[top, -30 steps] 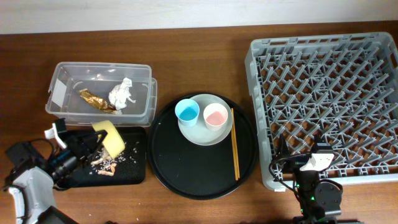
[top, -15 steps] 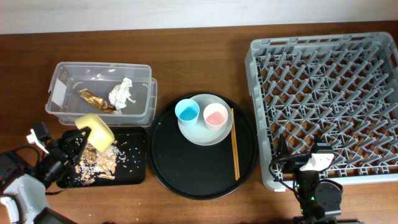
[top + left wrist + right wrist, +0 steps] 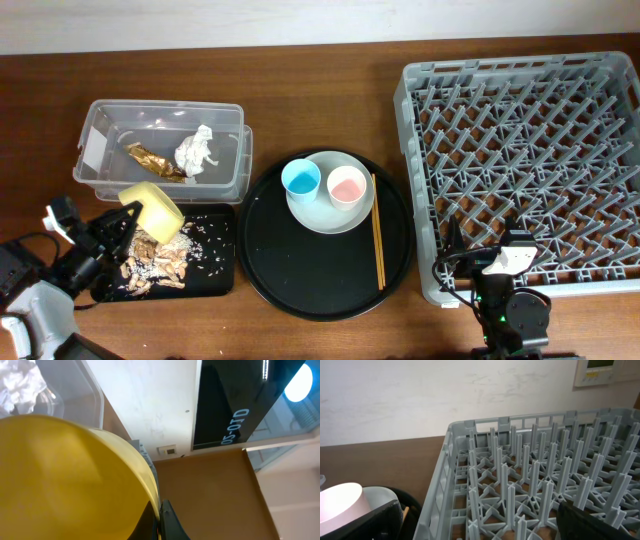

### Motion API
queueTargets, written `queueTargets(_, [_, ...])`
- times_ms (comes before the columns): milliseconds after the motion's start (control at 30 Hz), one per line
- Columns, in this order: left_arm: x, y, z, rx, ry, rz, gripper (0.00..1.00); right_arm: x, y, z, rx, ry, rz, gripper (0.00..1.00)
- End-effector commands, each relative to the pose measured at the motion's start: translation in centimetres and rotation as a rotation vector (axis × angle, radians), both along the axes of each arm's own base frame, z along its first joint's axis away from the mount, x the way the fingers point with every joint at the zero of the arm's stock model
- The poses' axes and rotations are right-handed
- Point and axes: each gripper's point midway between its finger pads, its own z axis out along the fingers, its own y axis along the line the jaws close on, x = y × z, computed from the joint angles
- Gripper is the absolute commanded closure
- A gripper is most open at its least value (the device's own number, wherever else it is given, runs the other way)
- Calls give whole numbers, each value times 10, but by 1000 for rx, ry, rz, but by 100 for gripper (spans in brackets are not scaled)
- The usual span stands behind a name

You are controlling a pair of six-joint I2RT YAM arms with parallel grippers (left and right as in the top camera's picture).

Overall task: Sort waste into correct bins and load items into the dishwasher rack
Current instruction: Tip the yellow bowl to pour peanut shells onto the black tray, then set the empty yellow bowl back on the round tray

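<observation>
overhead: left tool clamped on yellow bowl, scraps on black tray | right wrist: right tool apart

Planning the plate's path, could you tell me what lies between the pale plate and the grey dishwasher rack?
In the overhead view, the wooden chopsticks lie between the plate and the rack, on the round black tray beside the plate.

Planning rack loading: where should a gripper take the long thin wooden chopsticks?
Probably the near half of the long thin wooden chopsticks, from above, closing across their width: they lie flat on the large round black tray, their far half beside the pale round plate.
</observation>
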Motion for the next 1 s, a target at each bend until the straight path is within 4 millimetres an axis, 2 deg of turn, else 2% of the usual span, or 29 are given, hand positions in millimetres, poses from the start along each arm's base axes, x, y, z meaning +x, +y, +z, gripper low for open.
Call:
queueTargets(0, [2, -11, 2, 16, 7, -33, 100, 0, -1, -3, -4, 7, -5, 1])
queueTargets(67, [6, -34, -9, 86, 66, -89, 100, 0, -1, -3, -4, 7, -5, 1])
queueTargets(167, [9, -89, -26, 255, 166, -228, 100, 0, -1, -3, -4, 7, -5, 1])
queueTargets(267, [8, -123, -40, 432, 243, -281, 100, 0, -1, -3, -4, 7, -5, 1])
queueTargets(300, [7, -144, -48, 566, 278, -291, 100, 0, -1, -3, -4, 7, -5, 1])
queueTargets(500, [-21, -215, -80, 1051, 273, -351, 100, 0, -1, -3, -4, 7, -5, 1])
queueTargets(600, [-35, -236, -93, 1225, 245, -349, 100, 0, -1, -3, -4, 7, -5, 1])
queueTargets(700, [-50, -253, -114, 1296, 258, -417, 100, 0, -1, -3, -4, 7, -5, 1])
queueTargets(833, [-54, -255, -140, 1342, 322, -465, 100, 0, -1, -3, -4, 7, -5, 1])
queueTargets(933, [-52, -257, -141, 1339, 317, -463, 99, 0, -1, -3, -4, 7, -5, 1])
queueTargets(967, [-50, -260, -140, 1325, 306, -464, 95, 0, -1, -3, -4, 7, -5, 1])
